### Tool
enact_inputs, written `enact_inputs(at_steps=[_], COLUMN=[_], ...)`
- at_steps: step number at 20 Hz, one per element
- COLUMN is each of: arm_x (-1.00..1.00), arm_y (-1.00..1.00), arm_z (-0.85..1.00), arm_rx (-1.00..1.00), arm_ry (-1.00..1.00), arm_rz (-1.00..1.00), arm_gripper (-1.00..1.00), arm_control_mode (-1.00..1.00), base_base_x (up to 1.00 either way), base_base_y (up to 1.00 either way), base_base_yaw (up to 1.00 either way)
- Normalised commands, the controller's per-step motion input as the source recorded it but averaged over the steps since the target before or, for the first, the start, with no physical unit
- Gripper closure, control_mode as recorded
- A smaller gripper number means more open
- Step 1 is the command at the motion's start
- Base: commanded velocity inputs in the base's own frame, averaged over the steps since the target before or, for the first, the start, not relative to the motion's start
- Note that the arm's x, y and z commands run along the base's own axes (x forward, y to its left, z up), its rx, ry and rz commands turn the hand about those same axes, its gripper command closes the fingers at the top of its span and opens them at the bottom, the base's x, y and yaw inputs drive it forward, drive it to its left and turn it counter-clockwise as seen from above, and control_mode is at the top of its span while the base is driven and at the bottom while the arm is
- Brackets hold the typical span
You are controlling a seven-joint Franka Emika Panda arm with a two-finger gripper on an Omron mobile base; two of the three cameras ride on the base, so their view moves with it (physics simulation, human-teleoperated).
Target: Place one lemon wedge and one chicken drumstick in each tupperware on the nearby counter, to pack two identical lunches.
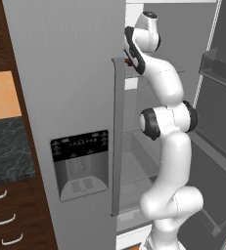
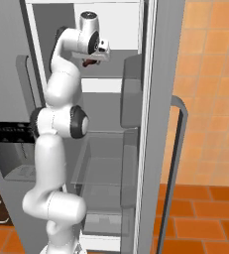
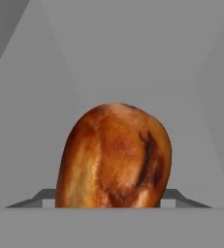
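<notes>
From my left base cam the arm reaches up into the open fridge (image 1: 75, 97), the kitchen counter (image 1: 7, 146) off to the fridge's left. Right base cam: claw (image 2: 89, 61) near the fridge's top shelf with something reddish-brown at it. Hand cam: chicken drumstick (image 3: 114, 157) sits right between the fingertips (image 3: 41, 196), claw about half closed around it, looks gripped.

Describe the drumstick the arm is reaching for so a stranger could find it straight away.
Start at the tall grey fridge with its right door swung open. Follow the white arm up to the top shelf inside, where the tool sits. The drumstick lies between the fingers: a rounded, glossy piece of roasted meat, golden-brown with a dark scorched streak, the one warm-coloured thing against plain grey walls.
</notes>
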Motion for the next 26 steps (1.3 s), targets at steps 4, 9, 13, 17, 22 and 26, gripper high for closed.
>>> enact_inputs(at_steps=[4,9,13,17,22,26], arm_x=[-0.91,-1.0,-0.9,-0.94,-1.0,-1.0], arm_y=[-0.62,-0.11,0.14,0.02,0.04,0.17], arm_z=[-0.36,-0.95,-0.06,0.73,0.52,0.11], arm_rx=[0.11,0.08,-0.02,-0.12,-0.15,-0.07], arm_ry=[-0.21,-0.42,-0.22,0.0,0.0,-0.04], arm_rz=[0.12,0.18,0.17,0.14,0.15,0.09], arm_gripper=[1.0,1.0,1.0,1.0,1.0,1.0], arm_control_mode=[-1.0,-1.0,-1.0,-1.0,-1.0,-1.0], base_base_x=[0.0,0.0,0.0,0.0,0.0,0.0], base_base_y=[0.0,0.0,0.0,0.0,0.0,0.0], base_base_yaw=[0.0,0.0,0.0,0.0,0.0,0.0])
